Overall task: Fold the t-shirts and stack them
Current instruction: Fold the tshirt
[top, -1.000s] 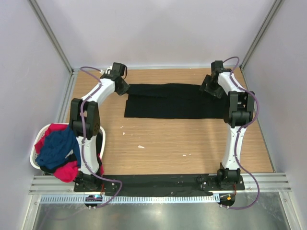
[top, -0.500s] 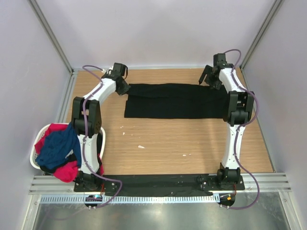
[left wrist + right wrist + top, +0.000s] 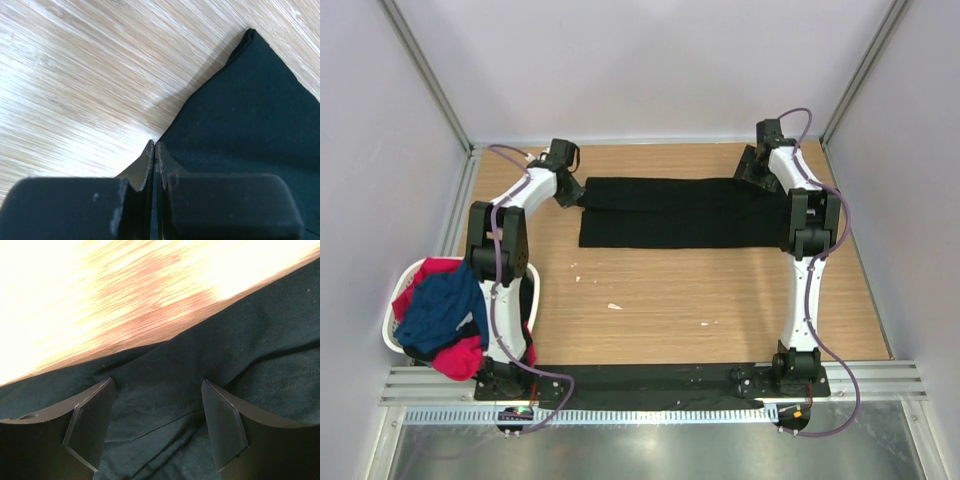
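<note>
Black shirt (image 3: pixel 680 212): lies flat on the table (image 3: pixel 670 300) toward 12 o'clock, folded into a long band running from 9 to 3 o'clock. A fold line shows along its length.
Left tool (image 3: pixel 154 150): at the band's 10 o'clock corner. The jaws are drawn together to a hairline gap, and the shirt's edge runs straight into the tips, so the cloth is pinched there.
Right tool (image 3: pixel 157 385): at the band's 2 o'clock corner, directly over the cloth. The jaws stand wide apart, with both fingers (image 3: pixel 90 425) above dark cloth that shows a stitched seam and shallow creases. Whether the tips touch the cloth cannot be told.
Basket (image 3: pixel 392 330): white plastic, beside the table's edge at 8 o'clock, next to the left arm.
Navy shirt (image 3: pixel 440 305): bunched on top of the basket load.
Red-pink shirt (image 3: pixel 438 268): bunched under the navy shirt, showing at the basket's 12 o'clock and 5 o'clock sides.
Scraps (image 3: pixel 615 306): small white bits on bare wood near the table's centre, well apart from the black shirt.
</note>
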